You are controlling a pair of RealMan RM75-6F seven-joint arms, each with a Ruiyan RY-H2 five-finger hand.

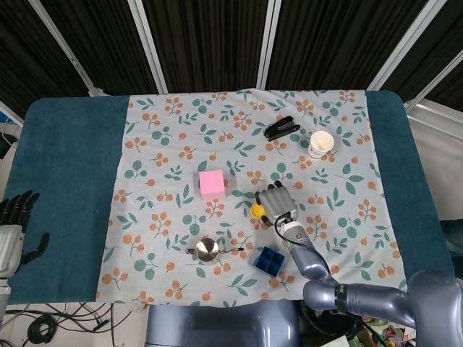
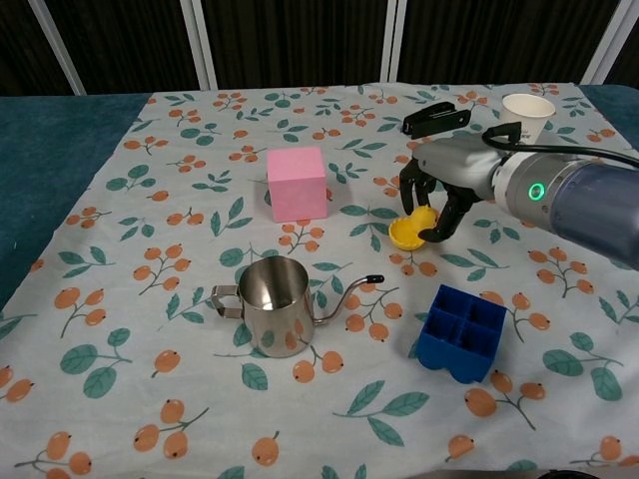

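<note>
one pink cube (image 2: 298,183), one kettle (image 2: 274,305), one cup (image 2: 526,109)

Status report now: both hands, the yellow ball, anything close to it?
Right robot hand holds yellow ball, directly over yellow cup. Left robot hand open, over the table's left side. Pink block and blue tray stand apart.

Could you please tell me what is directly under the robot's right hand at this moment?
The right hand holds a small yellow ball just over the shallow yellow cup on the floral cloth. The fingers cover the cup's far rim, so contact cannot be judged.

Small dish (image 2: 406,234) between cube (image 2: 297,184) and paper cup (image 2: 527,111), kettle (image 2: 273,306) in front.
</note>
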